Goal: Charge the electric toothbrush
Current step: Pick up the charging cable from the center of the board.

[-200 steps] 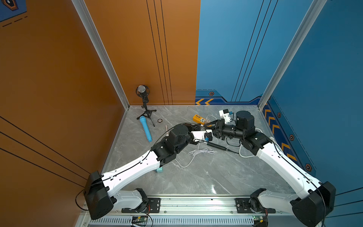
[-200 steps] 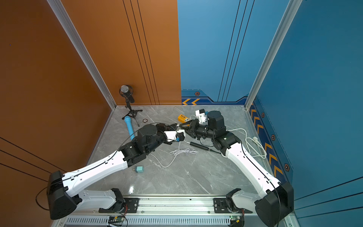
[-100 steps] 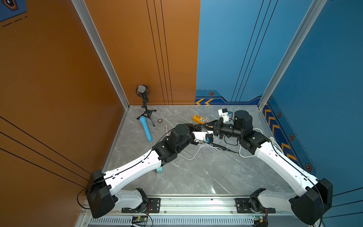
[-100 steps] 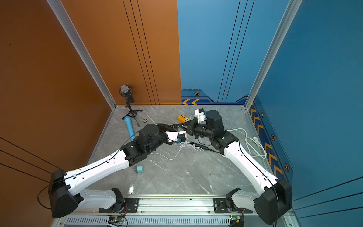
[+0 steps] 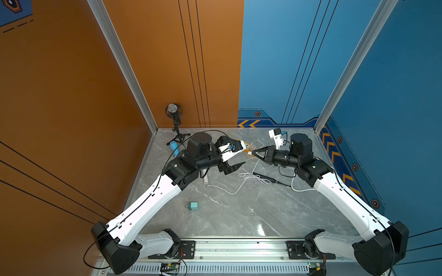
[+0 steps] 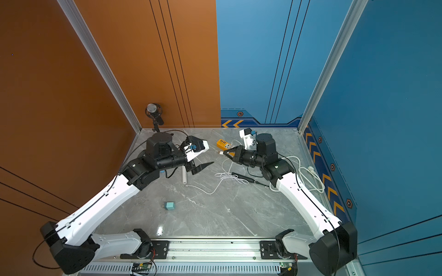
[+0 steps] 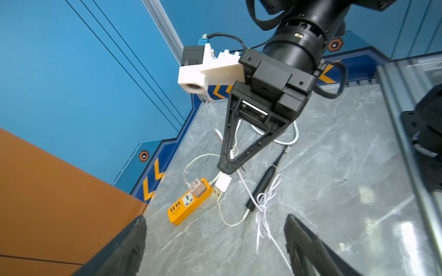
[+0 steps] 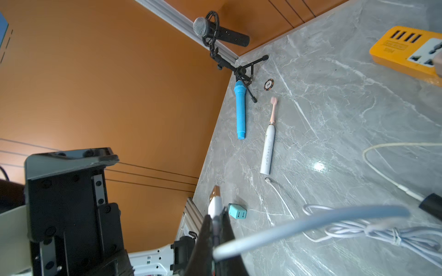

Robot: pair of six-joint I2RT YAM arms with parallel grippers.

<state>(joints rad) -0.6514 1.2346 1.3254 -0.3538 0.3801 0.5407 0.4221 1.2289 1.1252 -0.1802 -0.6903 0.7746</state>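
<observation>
Above the worktop (image 5: 239, 215), your right fingers (image 7: 226, 138) pinched the white USB plug (image 7: 223, 182) while your left fingers (image 7: 129, 246) stood wide apart.

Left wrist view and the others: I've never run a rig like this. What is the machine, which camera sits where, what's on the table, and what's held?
Two white robot arms with two-finger grippers work over a grey marble tabletop. Both top views look down from overhead; each wrist view comes from a camera riding on that arm. The left gripper is open and empty. The right gripper is shut on a white USB plug, its white cable trailing to the tabletop. Lying there: the white electric toothbrush with a pink head, an orange power strip, a teal charger block, a blue tube, a black pen-shaped device. A microphone stands on a tripod in the corner.
</observation>
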